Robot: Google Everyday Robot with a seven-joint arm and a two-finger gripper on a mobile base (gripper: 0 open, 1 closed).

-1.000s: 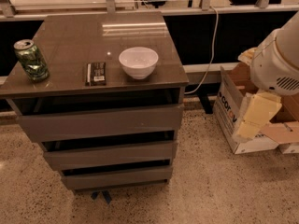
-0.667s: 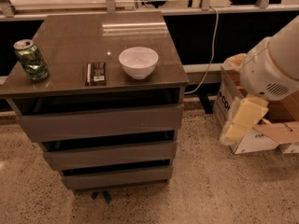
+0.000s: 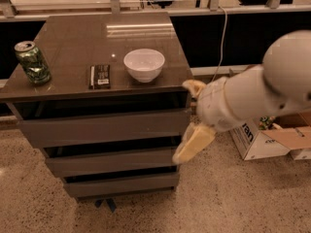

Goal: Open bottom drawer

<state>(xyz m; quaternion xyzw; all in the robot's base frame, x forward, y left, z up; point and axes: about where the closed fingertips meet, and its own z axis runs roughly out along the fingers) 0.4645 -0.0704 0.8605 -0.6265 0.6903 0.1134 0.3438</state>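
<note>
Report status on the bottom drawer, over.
Gripper open, at right side of drawer unit. Bottom drawer not pulled out, untouched, lower than gripper. Nothing seen blocking its front.

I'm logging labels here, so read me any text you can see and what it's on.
Cardboard box: dark letters, too blurred to read.
Dark packet: white label, unreadable.
Green can: print unreadable.
Gripper, by the right edge of the drawers: no text.

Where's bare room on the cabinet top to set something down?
Back half of the top, behind can, bar and bowl; also between can and bar. Front strip is crowded. Tool hangs by the right edge, lower than the top.
</note>
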